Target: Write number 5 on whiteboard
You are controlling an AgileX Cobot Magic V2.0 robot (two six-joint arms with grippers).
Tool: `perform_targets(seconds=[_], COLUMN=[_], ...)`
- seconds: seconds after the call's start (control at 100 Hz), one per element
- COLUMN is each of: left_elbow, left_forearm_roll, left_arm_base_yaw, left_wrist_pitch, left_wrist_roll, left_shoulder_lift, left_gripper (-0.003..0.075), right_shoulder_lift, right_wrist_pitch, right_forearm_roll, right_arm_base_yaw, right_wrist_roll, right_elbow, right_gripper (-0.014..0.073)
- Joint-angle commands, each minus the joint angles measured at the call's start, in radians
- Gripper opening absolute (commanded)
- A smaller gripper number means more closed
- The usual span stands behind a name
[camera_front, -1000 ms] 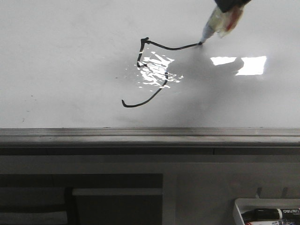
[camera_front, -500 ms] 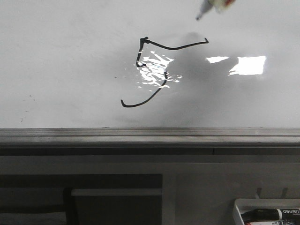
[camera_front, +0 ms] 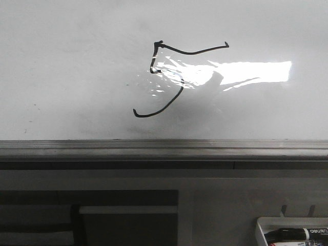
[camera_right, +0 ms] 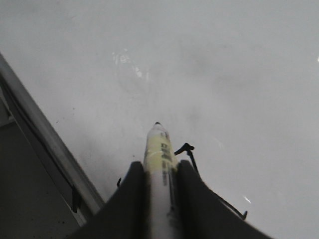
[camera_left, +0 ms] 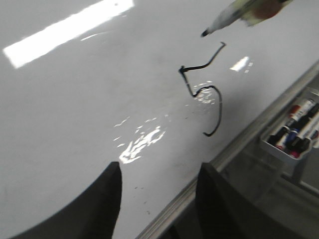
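One number 5 [camera_front: 171, 77] is all I count on the whiteboard [camera_front: 77, 66]: a thin black figure in the middle of the front view, with a wavy top bar running right, a short stem on its left and a curved hook sweeping down and left, part of it washed out by a bright glare patch. The board's grey metal edge rail [camera_front: 164, 148] runs across just below it. From my left wrist camera I see one marker [camera_left: 244, 11] with a dark tip hanging in the air above the end of the top bar, its tip clear of the surface. My right gripper [camera_right: 160, 172] is clamped around that same marker [camera_right: 160, 164], one dark finger on each side of its white and yellow barrel, tip pointing at the board with the drawn line showing just beside the fingers. My left gripper [camera_left: 157, 199] holds nothing; its two dark fingers stand spread apart over the board near the rail. One small white tray [camera_left: 294, 135] sits off the board's edge beyond the rail, holding several markers, too crowded for me to count exactly; the front view shows a black marker [camera_front: 294, 234] and part of a red and white one below it.
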Motion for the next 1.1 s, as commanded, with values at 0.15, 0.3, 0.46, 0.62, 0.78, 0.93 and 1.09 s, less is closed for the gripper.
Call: perform_targets(seconds=[0.15,0.3,0.46,0.62,0.78,0.93,1.09], left_elbow=[-0.152,-0.221,-0.293,-0.33,-0.332,-0.332,-0.318], left_forearm_roll=[-0.053,-0.016,-0.004,0.0,0.0,0.0,0.019], left_arm_base_yaw=[-0.195,-0.312,-0.37,-0.373,-0.373,-0.373,-0.373], left_wrist_pitch=[0.072,0.072,0.055,0.041,0.042,0.062,0.098], left_wrist_roll=[0.22,0.234,0.234,0.234,0.234,0.234,0.234], left_shoulder_lift=[0.201,0.324,0.421,0.467,0.468,0.468,0.496], left_gripper=[0.033,0.0328,0.0324,0.0323,0.0323,0.0323,0.0323], right_shoulder_lift=[-0.014,-0.014,-0.014,-0.01,-0.01,-0.01,-0.01], right_wrist_pitch=[-0.123,-0.166,-0.17,-0.11,-0.092,-0.16,-0.246], right_forearm_roll=[-0.036,-0.025,0.003,0.046,0.046,0.046,0.049], right_arm_base_yaw=[0.068,0.084,0.084,0.084,0.084,0.084,0.082], right_wrist_roll=[-0.092,-0.092,-0.097,-0.179,-0.181,-0.181,-0.181], right_elbow=[0.037,0.051,0.051,0.053,0.105,0.173,0.205], right_gripper=[-0.0069,-0.0069,-0.0069,-0.0069,-0.0069,-0.0069,-0.0069])
